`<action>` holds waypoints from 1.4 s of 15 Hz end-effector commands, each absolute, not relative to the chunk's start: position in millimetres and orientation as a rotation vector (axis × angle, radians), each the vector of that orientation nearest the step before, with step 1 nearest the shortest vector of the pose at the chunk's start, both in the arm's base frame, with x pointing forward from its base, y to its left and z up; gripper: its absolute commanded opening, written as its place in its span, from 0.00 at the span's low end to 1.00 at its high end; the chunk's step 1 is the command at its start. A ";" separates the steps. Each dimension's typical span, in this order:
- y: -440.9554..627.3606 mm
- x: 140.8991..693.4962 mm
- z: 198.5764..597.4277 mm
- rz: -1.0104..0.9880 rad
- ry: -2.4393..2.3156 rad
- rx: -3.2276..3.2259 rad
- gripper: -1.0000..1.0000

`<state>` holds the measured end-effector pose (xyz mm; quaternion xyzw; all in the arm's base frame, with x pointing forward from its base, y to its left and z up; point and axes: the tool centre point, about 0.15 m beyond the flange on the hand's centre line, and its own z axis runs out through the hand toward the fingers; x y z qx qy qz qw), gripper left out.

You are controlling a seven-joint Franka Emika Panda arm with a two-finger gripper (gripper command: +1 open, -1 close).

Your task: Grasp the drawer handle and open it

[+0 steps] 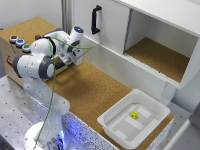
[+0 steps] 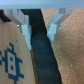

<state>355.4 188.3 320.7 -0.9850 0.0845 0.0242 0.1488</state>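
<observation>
Tool (image 2: 37, 27) seemingly astride one drawer handle (image 2: 44, 55)

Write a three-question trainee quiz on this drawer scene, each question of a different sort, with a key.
1. True or false: in the wrist view, the gripper has its fingers on either side of the black drawer handle.
2. Multiple choice: the small yellow object lies in A) the white tray, B) the open cabinet compartment, C) the wooden box.
3. Fill in: the coloured buttons sit on top of the wooden ____.

Key: 1 true; 2 A; 3 box.
</observation>
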 end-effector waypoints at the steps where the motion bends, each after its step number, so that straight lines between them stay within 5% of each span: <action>1: 122.2 374.7 286.0 0.075 0.386 -2.800 0.00; 2: 117.2 377.2 285.6 0.100 0.378 -2.799 0.00; 3: 113.0 378.5 284.5 0.114 0.365 -2.812 1.00; 21: 104.4 336.2 371.9 -0.074 0.198 -2.851 1.00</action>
